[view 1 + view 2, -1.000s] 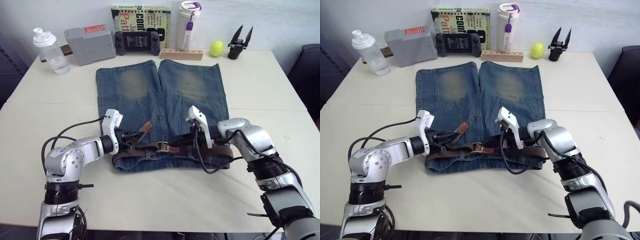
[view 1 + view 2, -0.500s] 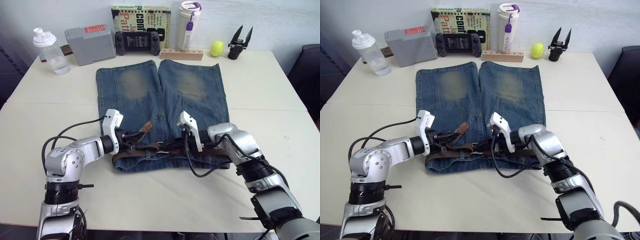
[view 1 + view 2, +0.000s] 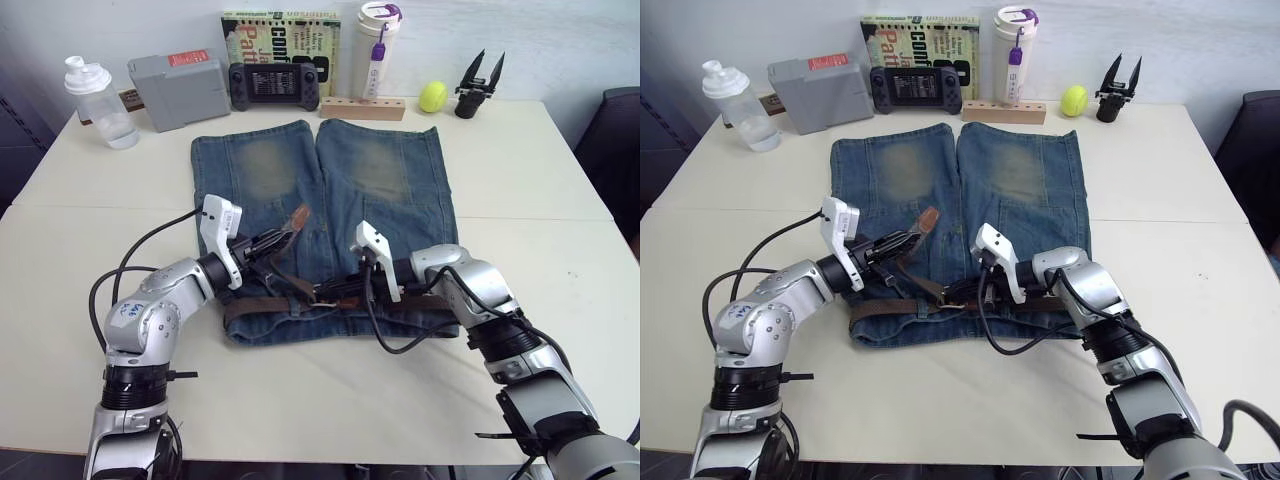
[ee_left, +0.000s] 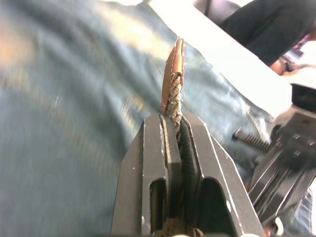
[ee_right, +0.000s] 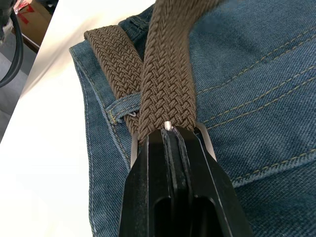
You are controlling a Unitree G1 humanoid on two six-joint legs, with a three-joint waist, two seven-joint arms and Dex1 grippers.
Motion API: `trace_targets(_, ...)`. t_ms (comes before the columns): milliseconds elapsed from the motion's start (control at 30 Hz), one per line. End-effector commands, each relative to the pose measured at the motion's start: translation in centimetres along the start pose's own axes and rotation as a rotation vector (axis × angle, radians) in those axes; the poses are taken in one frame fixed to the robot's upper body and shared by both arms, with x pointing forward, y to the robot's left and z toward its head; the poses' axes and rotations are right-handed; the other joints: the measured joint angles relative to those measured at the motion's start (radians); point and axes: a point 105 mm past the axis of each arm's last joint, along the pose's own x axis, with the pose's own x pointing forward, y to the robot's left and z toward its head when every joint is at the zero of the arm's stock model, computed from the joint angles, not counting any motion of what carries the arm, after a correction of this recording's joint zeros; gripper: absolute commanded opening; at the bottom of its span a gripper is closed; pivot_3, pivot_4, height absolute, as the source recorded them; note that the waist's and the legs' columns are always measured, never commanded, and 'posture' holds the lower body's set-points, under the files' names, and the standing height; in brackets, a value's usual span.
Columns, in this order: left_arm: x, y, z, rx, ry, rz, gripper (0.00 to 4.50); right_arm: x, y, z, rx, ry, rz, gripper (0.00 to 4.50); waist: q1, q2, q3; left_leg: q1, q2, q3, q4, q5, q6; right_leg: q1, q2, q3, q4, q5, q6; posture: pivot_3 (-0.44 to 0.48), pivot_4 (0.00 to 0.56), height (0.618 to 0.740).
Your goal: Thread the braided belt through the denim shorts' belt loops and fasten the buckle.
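Observation:
The denim shorts (image 3: 385,170) lie flat on the table, waistband nearest me. The braided belt (image 3: 250,305) runs along that waistband. My left gripper (image 3: 262,245) is shut on the belt's free end, holding it lifted above the left leg, with the leather tip (image 4: 173,69) sticking out past the fingers. My right gripper (image 5: 168,133) is at mid-waistband, shut on the silver buckle (image 5: 132,145), and the woven strap (image 5: 165,74) runs away from it. A belt loop (image 5: 122,105) crosses the strap beside the fingers.
Along the table's far edge stand a water bottle (image 3: 100,103), a grey box (image 3: 180,90), a game console (image 3: 275,85), a book (image 3: 283,35), a tumbler (image 3: 375,50), a wooden block (image 3: 362,107), a tennis ball (image 3: 433,96) and a black gripper tool (image 3: 477,82).
My right gripper slid left along the waistband onto the buckle. My left gripper lifted the belt's tip end up and farther over the left leg.

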Motion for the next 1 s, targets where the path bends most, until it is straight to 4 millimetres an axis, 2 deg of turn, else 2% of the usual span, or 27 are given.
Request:
trace_targets(33,-0.1,-1.0,-0.4,0.041,-0.054,-0.049,0.0,0.0,0.0,0.4,-0.013,-0.01,0.002,0.05,0.0,0.0,0.0,0.0,0.0,0.0,0.0,0.0,0.0,0.0,0.0,0.0,0.0,0.0,0.0,0.0,0.15,0.697)
trace_targets(267,-1.8,0.3,-1.1,-0.063,-0.146,-0.03,0.0,-0.1,0.0,0.8,-0.003,-0.029,-0.003,0.05,-0.001,0.0,0.0,0.0,0.0,0.0,0.0,0.0,0.0,0.0,-0.001,0.0,0.0,0.0,0.0,0.0,0.15,0.697)
trace_targets(400,-1.9,0.5,-1.2,-0.064,-0.156,-0.023,0.0,0.2,-0.1,0.7,0.0,-0.02,0.001,0.05,0.0,0.0,0.0,0.0,0.001,0.0,-0.001,0.0,0.001,0.0,0.0,-0.001,0.0,0.0,0.0,0.0,0.15,0.697)
trace_targets(733,-2.1,0.5,-1.4,-0.055,-0.165,-0.012,0.0,0.9,0.1,-1.0,0.032,0.071,0.029,0.05,-0.002,0.0,0.0,0.001,0.001,0.0,-0.001,0.0,0.001,0.0,0.0,-0.001,0.0,0.0,0.0,0.0,0.15,0.697)
trace_targets(800,-2.2,0.5,-1.4,-0.053,-0.166,-0.007,0.0,1.2,0.1,-1.6,0.056,0.102,0.025,0.05,-0.002,0.0,0.0,0.001,0.001,0.0,-0.001,0.0,0.001,0.0,0.0,-0.001,0.0,0.0,0.0,0.0,0.15,0.697)
trace_targets(1000,-2.4,0.5,-1.7,-0.051,-0.17,0.004,0.0,2.5,-0.4,-5.4,0.082,0.342,-0.021,0.05,-0.01,-0.001,-0.005,0.004,0.001,0.001,-0.003,0.0,0.001,0.001,0.0,-0.001,0.0,0.0,0.0,0.0,0.15,0.697)
